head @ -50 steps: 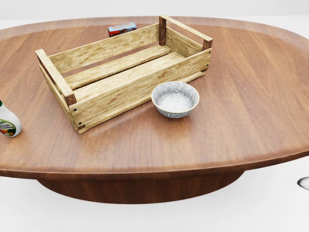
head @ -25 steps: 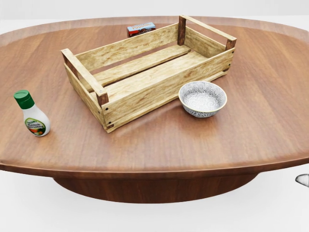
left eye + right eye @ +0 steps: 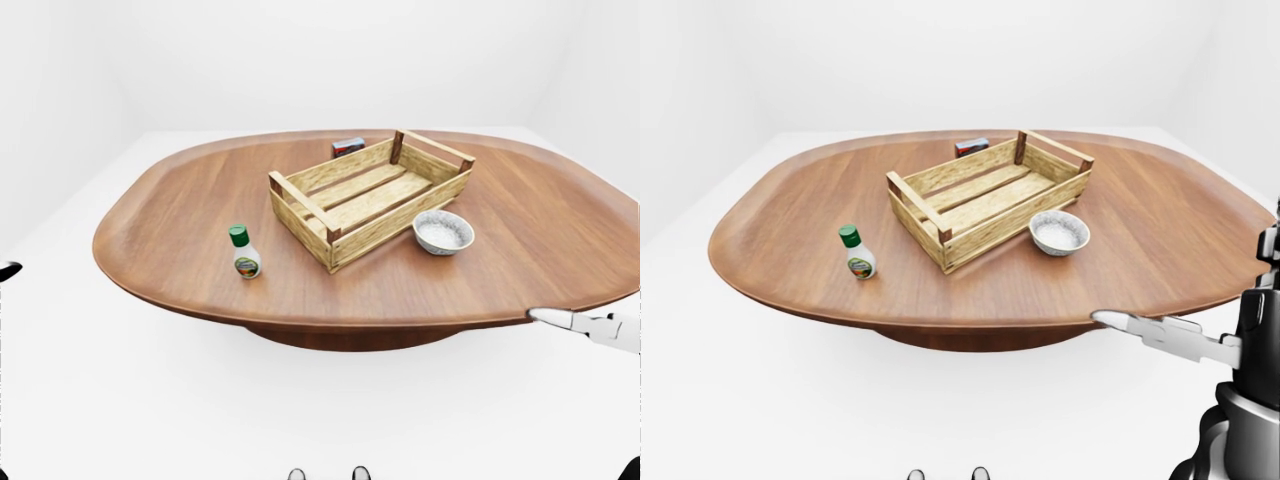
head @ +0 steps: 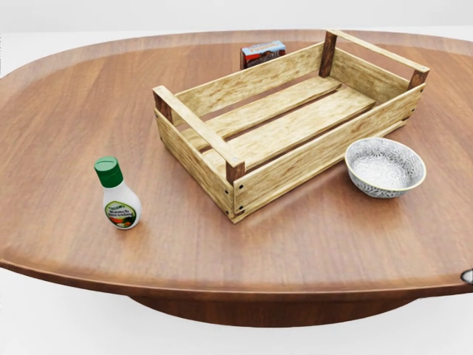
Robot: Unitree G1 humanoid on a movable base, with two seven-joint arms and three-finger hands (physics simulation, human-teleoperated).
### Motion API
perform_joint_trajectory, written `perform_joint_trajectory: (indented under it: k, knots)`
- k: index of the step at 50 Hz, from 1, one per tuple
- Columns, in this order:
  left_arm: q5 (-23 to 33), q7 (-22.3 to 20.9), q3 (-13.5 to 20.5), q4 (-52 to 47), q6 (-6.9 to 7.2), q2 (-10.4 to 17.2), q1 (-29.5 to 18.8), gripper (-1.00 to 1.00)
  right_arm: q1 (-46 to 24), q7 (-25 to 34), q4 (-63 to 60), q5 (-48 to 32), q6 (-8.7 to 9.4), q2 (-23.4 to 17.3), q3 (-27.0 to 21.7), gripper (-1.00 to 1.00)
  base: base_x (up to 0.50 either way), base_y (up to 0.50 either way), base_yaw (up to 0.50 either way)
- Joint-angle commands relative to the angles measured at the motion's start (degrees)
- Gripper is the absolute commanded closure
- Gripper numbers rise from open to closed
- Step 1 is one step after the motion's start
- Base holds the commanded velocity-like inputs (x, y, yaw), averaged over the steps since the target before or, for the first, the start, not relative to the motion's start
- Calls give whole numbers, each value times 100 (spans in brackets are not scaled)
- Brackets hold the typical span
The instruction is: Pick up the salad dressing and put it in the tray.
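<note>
right hand [image 3: 1160,331] fingers extended | left hand [image 3: 8,270] cropped, state unclear | small box [image 4: 262,53] half-hidden behind tray [image 4: 222,151]

table [image 4: 66,111]: reddish-brown wood grain | crate tray [image 4: 295,159]: pale yellowish slats, dark brown corner posts | salad dressing bottle [image 4: 118,195]: white, green cap, green-orange label | bowl [image 4: 385,167]: white, grey speckled pattern | small box [image 4: 262,52]: red-brown, blue edge

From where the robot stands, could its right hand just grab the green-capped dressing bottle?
Probably not yet. The right hand hangs off the table's right edge, while the salad dressing stands upright far to the left, beyond the tray and bowl. Nothing crowds the bottle itself.
</note>
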Motion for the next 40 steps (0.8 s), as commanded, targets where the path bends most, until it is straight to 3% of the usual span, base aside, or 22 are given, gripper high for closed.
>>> perform_joint_trajectory:
  k: [1, 12, 22, 28, 40]
  knots:
    - [15, 3, -27, -37, 0, -11, 27, -100, 39, 145, 3, -73, 0, 30, 37, -100, 33, 47, 0]
    - [39, -8, -17, -63, 0, -25, 10, -100, 23, 166, -18, -107, 0, 49, 77, -100, 33, 47, 0]
    - [49, -12, -30, -48, 0, -27, -3, -100, 64, 281, -17, 366, 0, 94, -74, -100, 42, 35, 0]
    - [92, -17, -83, 0, 0, -41, -12, -100, 12, 396, -213, 1485, 0, 60, -392, -100, 50, 5, 0]
    - [105, -18, -72, -15, 0, -43, -12, -100, 56, 343, -376, 1855, 0, -3, -420, -100, 50, 0, 0]
